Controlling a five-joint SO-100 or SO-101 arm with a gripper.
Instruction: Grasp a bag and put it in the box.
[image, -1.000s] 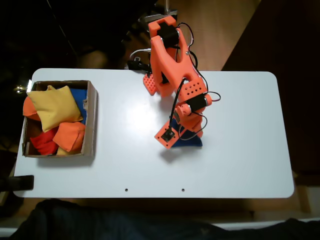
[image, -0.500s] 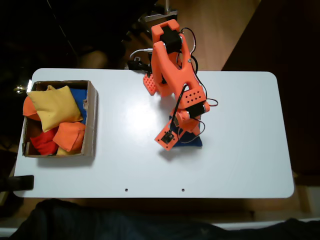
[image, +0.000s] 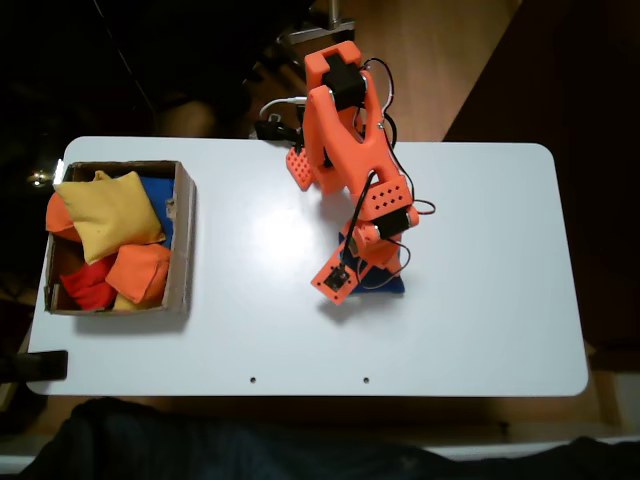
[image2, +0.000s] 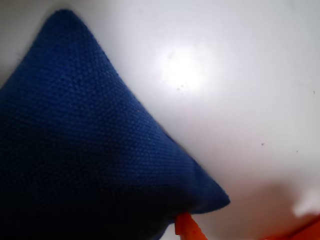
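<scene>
the blue bag (image: 388, 281) lies on the white table (image: 480, 300) a little toward 4 o'clock from the table's middle in the fixed view, with most of it hidden under the orange arm (image: 345, 130); only a dark blue strip and corner show at the arm's lower right. in the wrist view the bag (image2: 85, 150) covers the left and lower part of the picture as a coarse woven blue cloth, with one pointed corner toward 11 o'clock and another toward 4 o'clock, resting flat on the glossy white table (image2: 240, 75). the gripper (image: 355, 262) is down right over the bag in the fixed view, pointing toward 7 o'clock, with the small camera block at its lower left end. in the wrist view an orange fingertip (image2: 188, 228) touches the bag's lower corner at about 5 o'clock, and a bit of orange shows in the far 4 o'clock corner of that picture. the fingers are fully open, though the arm covers them from above. the arm's base stands at the table's far edge at 12 o'clock. well apart at 9 o'clock sits the brown cardboard box (image: 185, 235) near the table's left edge, holding a large yellow bag (image: 108, 213), an orange bag (image: 138, 272), a red bag (image: 88, 283) and a patch of blue (image: 160, 200) behind the yellow one.
</scene>
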